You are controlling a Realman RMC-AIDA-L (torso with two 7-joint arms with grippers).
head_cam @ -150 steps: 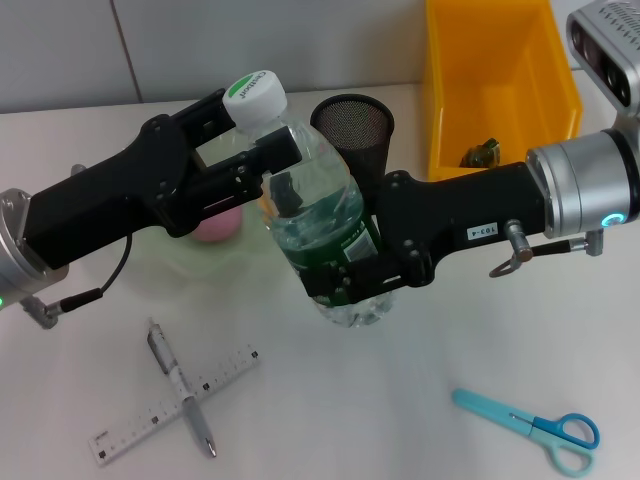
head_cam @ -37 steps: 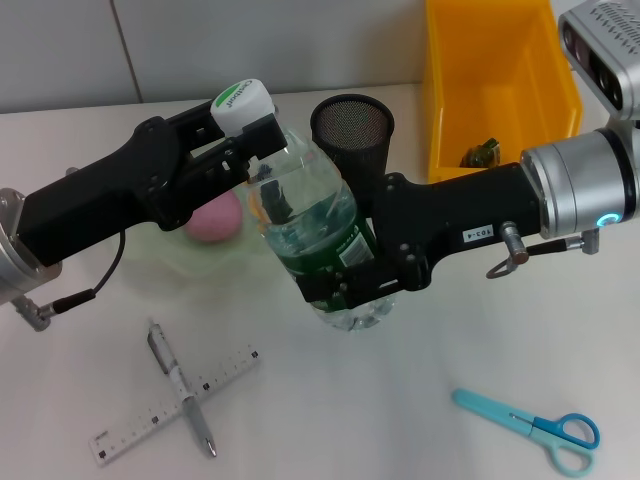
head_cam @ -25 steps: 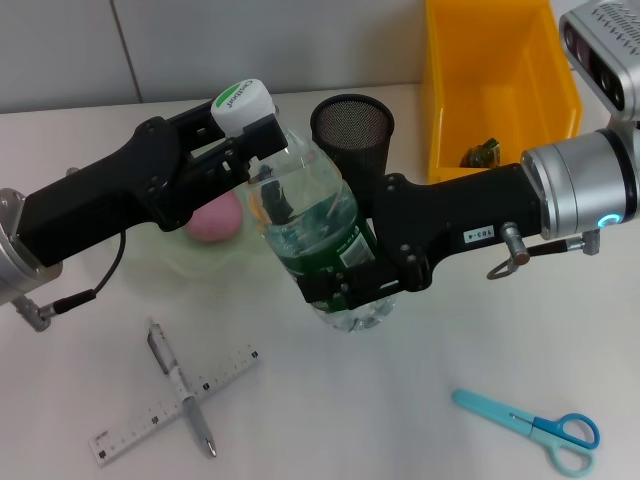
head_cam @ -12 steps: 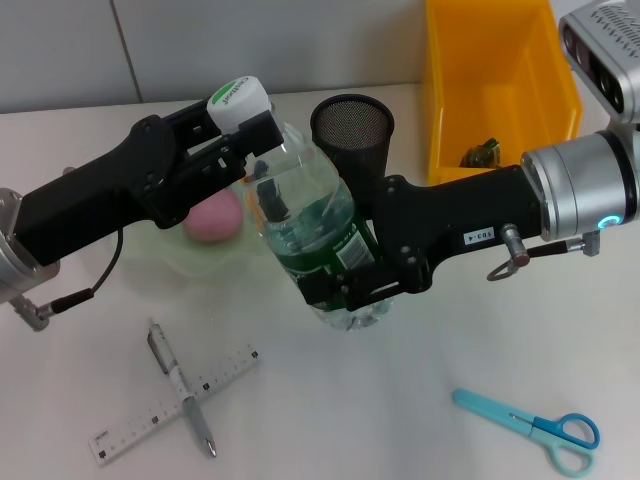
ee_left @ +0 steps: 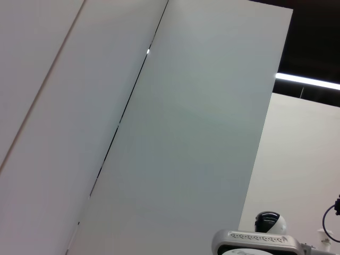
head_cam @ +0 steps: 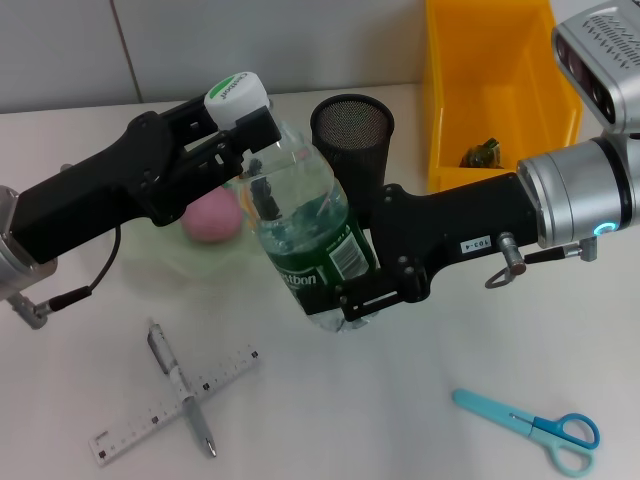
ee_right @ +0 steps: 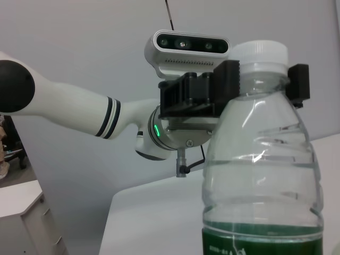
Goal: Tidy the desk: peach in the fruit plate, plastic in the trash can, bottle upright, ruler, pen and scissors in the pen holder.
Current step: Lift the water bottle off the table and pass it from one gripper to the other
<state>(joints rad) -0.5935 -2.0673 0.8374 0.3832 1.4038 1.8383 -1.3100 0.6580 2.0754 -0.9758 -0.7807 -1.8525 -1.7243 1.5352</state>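
Above the middle of the desk (head_cam: 420,400), both arms hold the bottle (head_cam: 305,245) between them, its body tilted with the white cap leaning toward the far left. From where I stand, the left gripper (head_cam: 240,118) is pinched on the cap end, and the right wrist view shows its black fingers (ee_right: 212,90) pressed against either side of the neck. The right gripper (head_cam: 345,285) is clamped round the lower body, over the green label, with the bottle's base pointing down toward the tabletop.

Behind the left arm sits the fruit plate (head_cam: 165,250), with the peach (head_cam: 212,215) resting in it. Just right of the bottle, farther back, stands the pen holder (head_cam: 352,135), and right of that the trash can (head_cam: 500,80), with something small and greenish lying inside. Near the left front, the pen (head_cam: 180,385) lies crossed over the ruler (head_cam: 150,415). Scissors (head_cam: 530,428) lie at the near right, well apart from everything else.
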